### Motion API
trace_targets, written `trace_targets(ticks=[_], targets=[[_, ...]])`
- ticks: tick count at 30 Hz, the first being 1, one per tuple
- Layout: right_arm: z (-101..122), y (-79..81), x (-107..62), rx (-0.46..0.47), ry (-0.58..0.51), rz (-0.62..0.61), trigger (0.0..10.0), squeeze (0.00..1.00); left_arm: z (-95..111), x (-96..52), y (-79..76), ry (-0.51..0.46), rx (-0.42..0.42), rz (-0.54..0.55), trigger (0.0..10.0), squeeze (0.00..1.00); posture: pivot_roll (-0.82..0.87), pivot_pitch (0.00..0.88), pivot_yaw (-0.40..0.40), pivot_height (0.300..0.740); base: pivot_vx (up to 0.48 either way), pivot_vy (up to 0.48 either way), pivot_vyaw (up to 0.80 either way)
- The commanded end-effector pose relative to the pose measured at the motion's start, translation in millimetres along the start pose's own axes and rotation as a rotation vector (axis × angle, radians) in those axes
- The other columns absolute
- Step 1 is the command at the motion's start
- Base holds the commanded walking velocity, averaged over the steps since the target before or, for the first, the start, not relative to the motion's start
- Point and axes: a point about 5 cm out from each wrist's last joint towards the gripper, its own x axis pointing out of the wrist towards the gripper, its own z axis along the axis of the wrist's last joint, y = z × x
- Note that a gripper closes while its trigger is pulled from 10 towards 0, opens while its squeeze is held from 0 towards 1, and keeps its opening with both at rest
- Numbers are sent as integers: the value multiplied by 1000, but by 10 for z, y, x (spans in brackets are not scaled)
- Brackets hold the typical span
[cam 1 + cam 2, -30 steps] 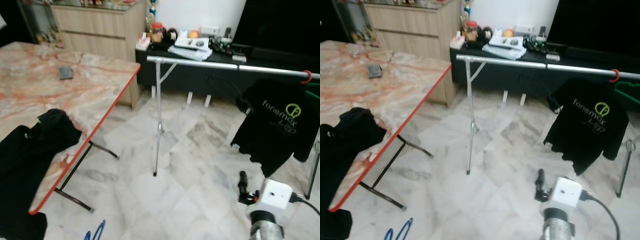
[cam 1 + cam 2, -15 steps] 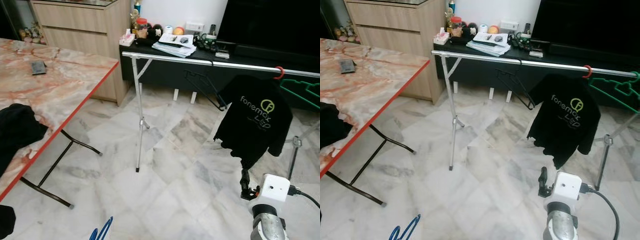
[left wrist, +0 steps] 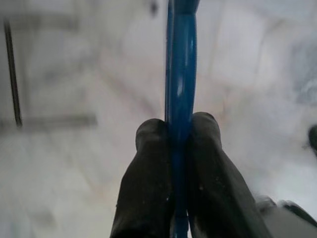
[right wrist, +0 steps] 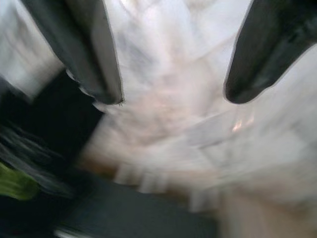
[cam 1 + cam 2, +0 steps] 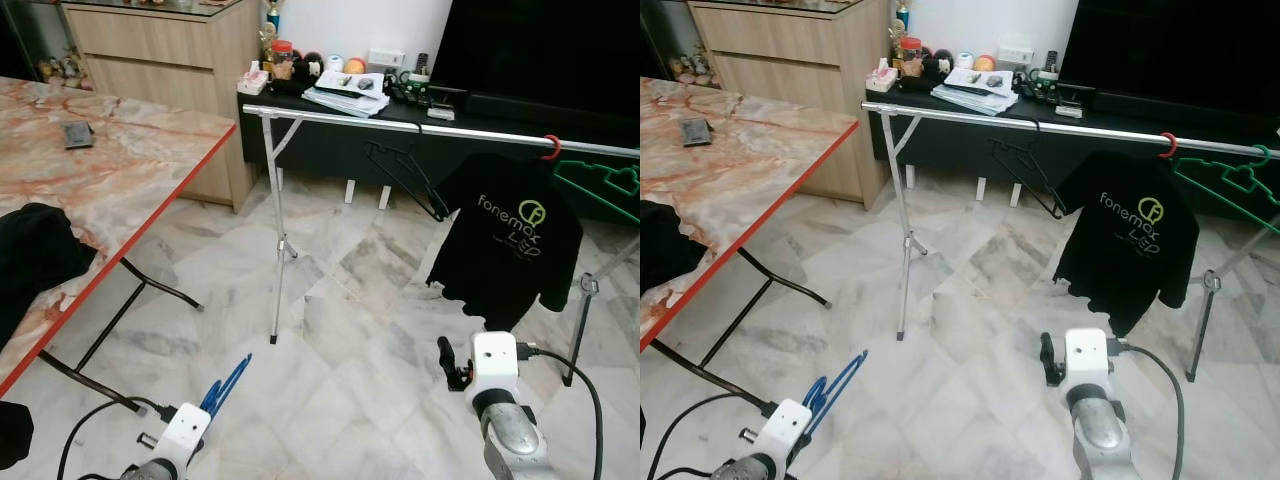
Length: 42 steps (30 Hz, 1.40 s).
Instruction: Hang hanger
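Observation:
A blue hanger (image 5: 226, 383) sticks up from my left gripper (image 3: 178, 130), low at the front left over the floor. In the left wrist view both black fingers (image 3: 148, 163) are shut on its blue bar (image 3: 181, 74). A silver clothes rail (image 5: 400, 122) stands ahead. On it hang an empty black hanger (image 5: 405, 175), a black T-shirt (image 5: 510, 240) on a red hook (image 5: 550, 148), and a green hanger (image 5: 1230, 180). My right gripper (image 4: 171, 94) is open and holds nothing; it sits low at the front right (image 5: 446, 355), below the T-shirt.
A marble-top folding table with a red edge (image 5: 150, 210) stands at the left, carrying black clothes (image 5: 30, 250) and a phone (image 5: 77, 133). Behind the rail are a cluttered black console (image 5: 340, 90) and a wooden cabinet (image 5: 160, 50). The floor is pale marble.
My left arm has risen into view with the blue hanger, which now stands higher. My right arm has shifted left and down. The camera turned right a second ago and has since steadied.

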Motion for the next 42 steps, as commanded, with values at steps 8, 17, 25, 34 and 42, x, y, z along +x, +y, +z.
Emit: trace_targets(ticks=[8, 17, 25, 34, 42], targets=[[-46, 255, 9, -312, 71, 524, 10000, 0, 537, 62, 52, -200, 259, -246, 10000, 0, -31, 50, -56, 740, 0, 0, 0], [-27, 406, -73, -421, 100, 908, 10000, 0, 711, -9, -11, -192, 534, -563, 10000, 0, -17, 61, -67, 740, 0, 0, 0], [75, 470, 3, -489, 50, 990, 10000, 0, 928, -71, -65, -215, 661, -720, 10000, 0, -10, 66, -81, 740, 0, 0, 0], [27, 666, 56, -488, 46, 1060, 10000, 0, 1124, -116, -36, -219, 728, -769, 10000, 0, 2, 69, -85, 740, 0, 0, 0], [-25, 797, 109, -471, 59, 1051, 10000, 0, 1232, -99, -69, -222, 730, -769, 10000, 0, 11, 71, -90, 740, 0, 0, 0]])
